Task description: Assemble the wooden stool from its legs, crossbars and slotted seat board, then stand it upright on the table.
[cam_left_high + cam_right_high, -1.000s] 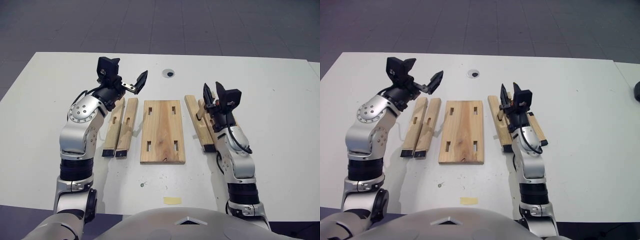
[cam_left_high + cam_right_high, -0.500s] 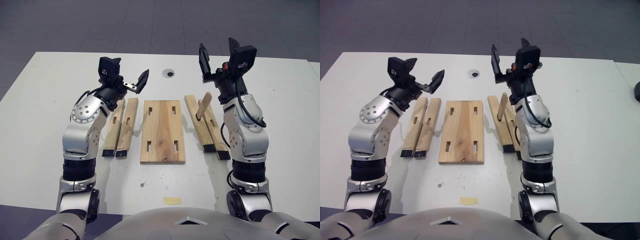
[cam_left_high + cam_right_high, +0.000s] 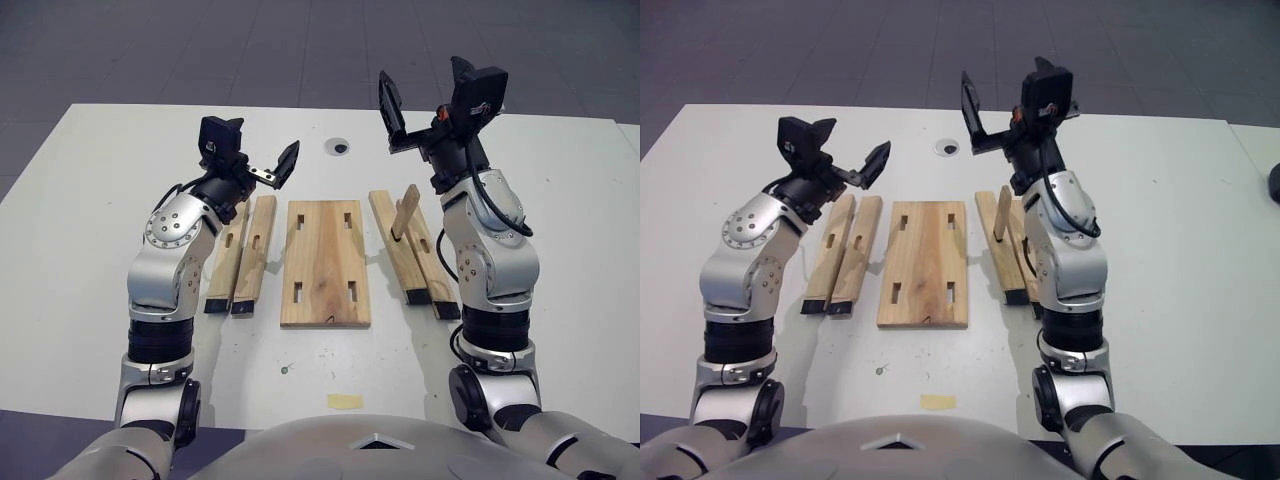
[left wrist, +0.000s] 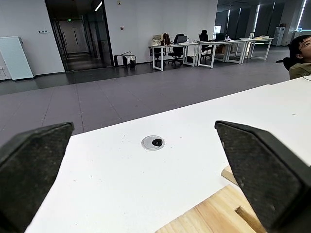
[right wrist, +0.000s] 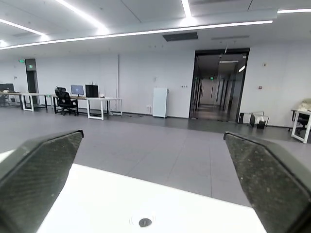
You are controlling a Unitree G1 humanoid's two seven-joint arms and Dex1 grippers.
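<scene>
Left eye view: since a second ago my right gripper [image 3: 424,98] has let go and lifted clear, and its jaws are now wide apart above the far side of the table [image 3: 110,190]. The crossbar [image 3: 404,212] stands tilted in a slot of the right legs [image 3: 398,250], beside the seat board [image 3: 325,262]. My left gripper [image 3: 252,163] stays spread over the left legs [image 3: 241,250]. I judge one crossbar seated and most assembly still ahead.

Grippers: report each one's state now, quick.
Left gripper: open, holding nothing.
Right gripper: open, holding nothing.
</scene>
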